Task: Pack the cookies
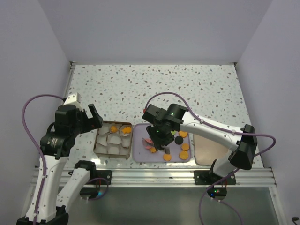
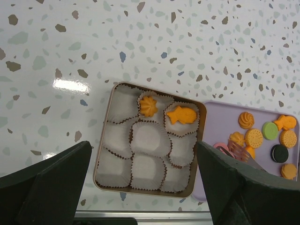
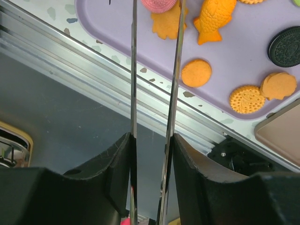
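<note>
Cookies lie on a purple tray [image 1: 140,154]: an orange fish [image 3: 213,16], an orange disc [image 3: 196,73], a black disc [image 3: 286,46], a green disc [image 2: 269,130] and a pink one [image 3: 159,3]. My right gripper [image 3: 151,137] is shut on metal tongs [image 3: 133,70], whose two blades reach toward the pink cookie. A tan box [image 2: 108,112] of white paper cups holds an orange swirl cookie [image 2: 148,106] and an orange fish cookie [image 2: 182,115]. My left gripper [image 2: 143,146] hangs open above the box with nothing between its fingers.
A flat tan lid [image 1: 208,150] lies right of the tray. The aluminium rail [image 3: 93,70] of the table's near edge runs just below tray and box. White walls enclose the speckled table [image 1: 154,89] on three sides.
</note>
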You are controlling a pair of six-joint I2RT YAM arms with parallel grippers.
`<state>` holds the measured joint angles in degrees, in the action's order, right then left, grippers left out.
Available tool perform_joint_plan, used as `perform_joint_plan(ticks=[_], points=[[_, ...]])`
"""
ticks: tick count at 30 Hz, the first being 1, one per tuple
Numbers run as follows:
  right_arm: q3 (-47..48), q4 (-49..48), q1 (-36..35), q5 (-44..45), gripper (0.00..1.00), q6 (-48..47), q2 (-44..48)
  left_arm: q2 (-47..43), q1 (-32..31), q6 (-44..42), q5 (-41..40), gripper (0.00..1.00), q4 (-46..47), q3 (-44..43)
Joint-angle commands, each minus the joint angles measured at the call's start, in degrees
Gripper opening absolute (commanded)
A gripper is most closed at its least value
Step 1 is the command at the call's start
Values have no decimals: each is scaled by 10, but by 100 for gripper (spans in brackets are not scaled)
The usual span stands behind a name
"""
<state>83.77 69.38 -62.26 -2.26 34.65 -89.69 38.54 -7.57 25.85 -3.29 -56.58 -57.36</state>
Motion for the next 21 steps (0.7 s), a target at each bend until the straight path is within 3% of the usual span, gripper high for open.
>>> perform_joint_plan(ticks=[1, 8, 21], points=[[23, 14, -3, 11, 39, -6, 0, 5, -4, -13, 4, 100, 38, -2], [39, 33, -3, 22, 38, -4, 9, 6, -7, -12, 2, 100, 38, -5], [196, 74, -3, 43, 40, -7, -28, 6, -7, -11, -2, 100, 26, -28]])
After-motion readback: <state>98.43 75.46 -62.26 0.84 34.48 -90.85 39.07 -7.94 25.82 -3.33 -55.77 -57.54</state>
